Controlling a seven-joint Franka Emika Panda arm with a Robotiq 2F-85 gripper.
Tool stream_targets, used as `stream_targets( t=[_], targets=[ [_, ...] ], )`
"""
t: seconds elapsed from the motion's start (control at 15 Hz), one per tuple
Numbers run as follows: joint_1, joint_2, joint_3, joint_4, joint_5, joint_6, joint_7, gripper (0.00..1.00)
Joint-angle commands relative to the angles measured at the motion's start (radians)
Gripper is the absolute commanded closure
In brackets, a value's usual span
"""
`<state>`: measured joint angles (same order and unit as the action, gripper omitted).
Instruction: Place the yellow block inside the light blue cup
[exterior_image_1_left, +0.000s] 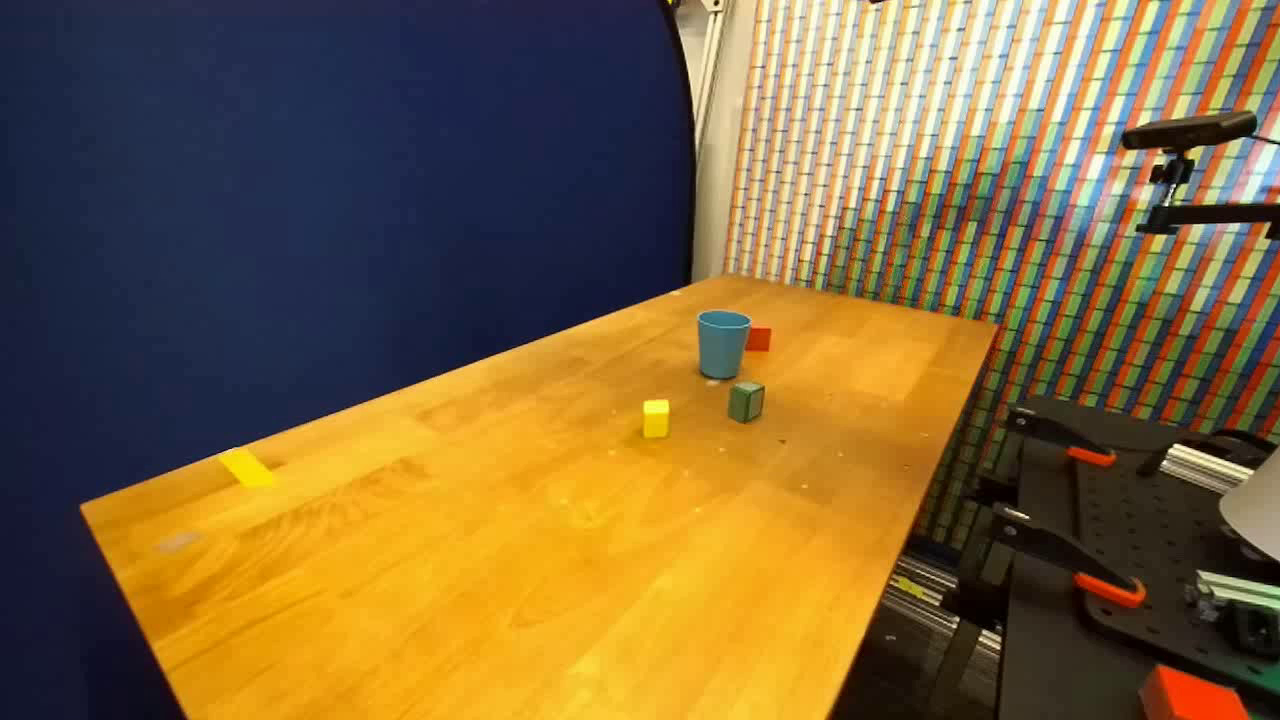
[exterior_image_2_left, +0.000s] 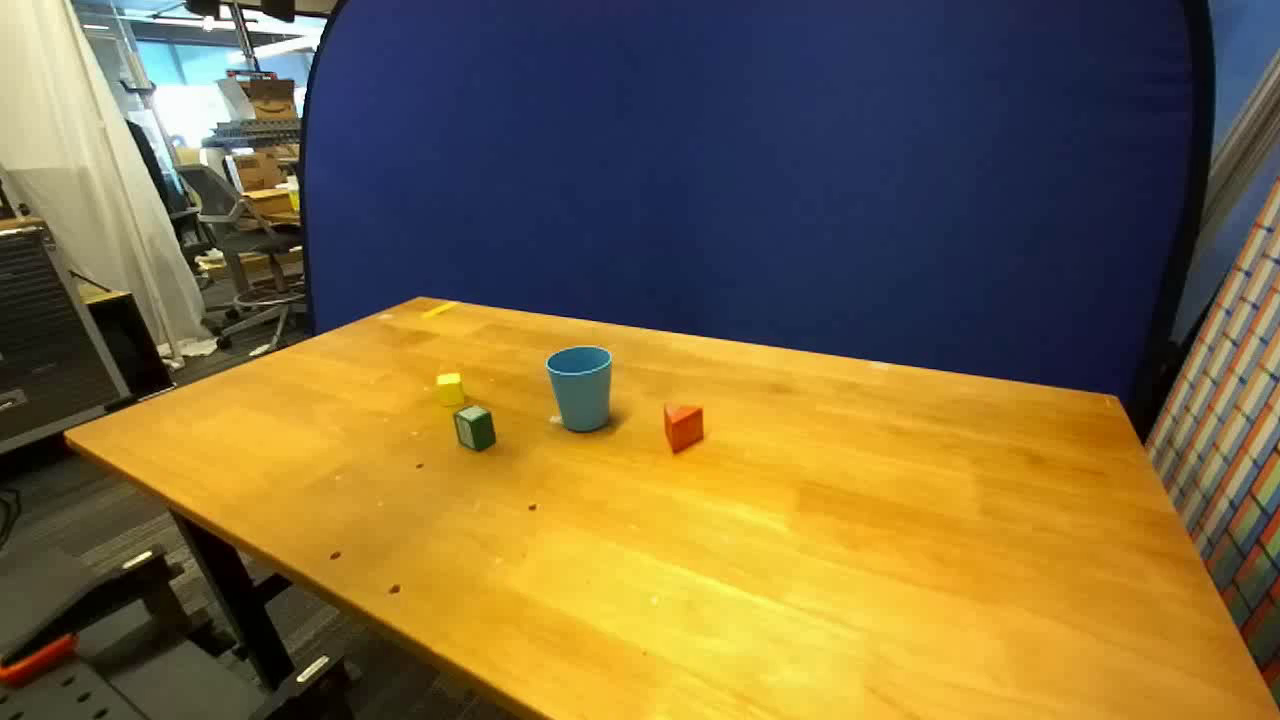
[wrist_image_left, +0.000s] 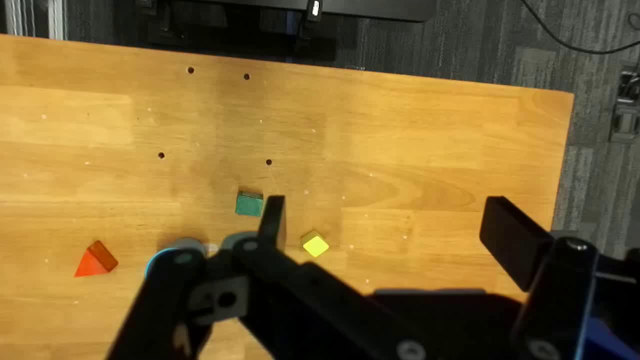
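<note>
The black end effector (wrist_image_left: 385, 220) juts up from the wrist view's bottom edge — fingers (wrist_image_left: 515, 242) spread wide.

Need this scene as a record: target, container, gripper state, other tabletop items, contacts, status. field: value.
target: yellow block, resting on the wooden table
container: light blue cup, upright on the wooden table; its bottom inside is not visible
effector: gripper, open, holding nothing; seen only in the wrist view
other_items: green block; red triangular block; yellow tape strip
contacts: yellow block touches neither light blue cup nor green block
status: yellow block outside light blue cup; placement not done
</note>
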<state>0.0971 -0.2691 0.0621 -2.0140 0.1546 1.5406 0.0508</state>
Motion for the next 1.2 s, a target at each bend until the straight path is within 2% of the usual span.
stream_targets(
  t=[0.0, 0.33, 0.4, 0.6, 0.93, 1.13],
  targets=[
    [-0.009, 0.001, 0.008, 0.005, 0.001, -0.002, -0.002, 0.00],
    [-0.009, -0.003, 0.008, 0.011, 0.002, -0.002, -0.002, 0.00],
    [-0.013, 0.018, 0.000, 0.006, 0.014, 0.032, -0.005, 0.00],
    [-0.019, 0.103, -0.009, -0.038, 0.021, 0.187, -0.054, 0.00],
    [-0.016, 0.318, -0.007, -0.091, 0.030, 0.530, -0.111, 0.00],
    [-0.014, 0.448, 0.007, -0.080, 0.025, 0.653, -0.132, 0.00]
  ],
)
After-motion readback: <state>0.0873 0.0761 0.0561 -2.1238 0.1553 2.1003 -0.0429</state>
